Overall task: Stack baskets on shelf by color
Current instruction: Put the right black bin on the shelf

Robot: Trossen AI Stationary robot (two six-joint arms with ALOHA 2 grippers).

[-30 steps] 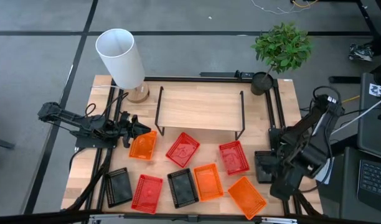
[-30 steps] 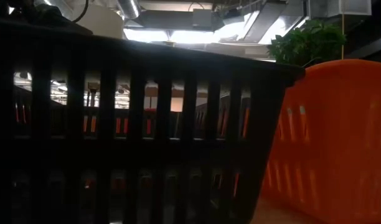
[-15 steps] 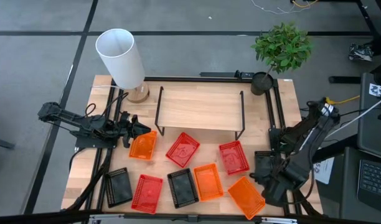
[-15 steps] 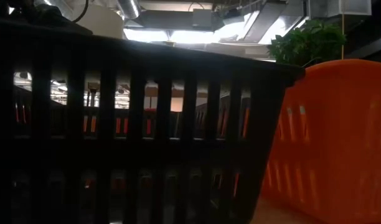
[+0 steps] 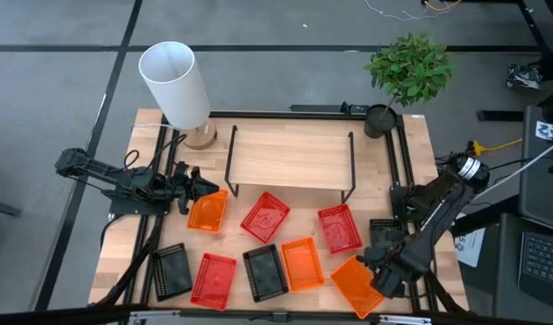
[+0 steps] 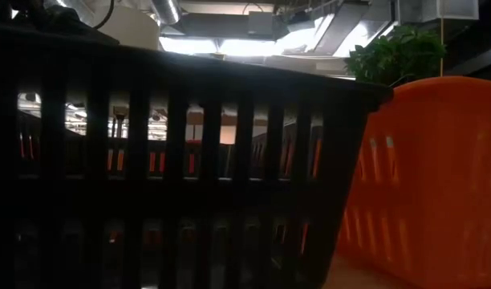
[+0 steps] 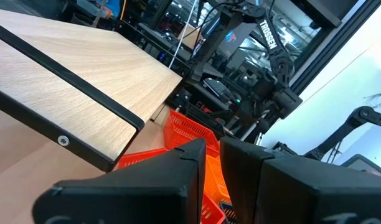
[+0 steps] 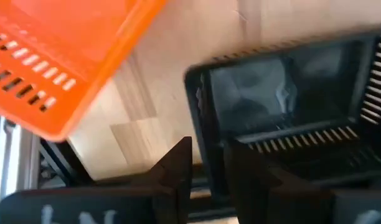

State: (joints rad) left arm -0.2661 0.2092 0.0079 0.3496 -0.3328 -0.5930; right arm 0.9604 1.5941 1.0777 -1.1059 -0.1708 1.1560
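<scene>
We see the empty shelf at the upper middle of the desk, with the baskets spread below it: orange, red and black. At the lower right, our right hand is above the wall of a black basket, fingers slightly apart, beside an orange basket. At the left, our left hand pinches another orange basket.

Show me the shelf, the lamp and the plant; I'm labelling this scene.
shelf [image 5: 290, 158]: high view, middle of its bare wooden top.
lamp [image 5: 173, 83]: high view, side of its white shade.
plant [image 5: 410, 68]: high view, middle of its green leaves.
</scene>
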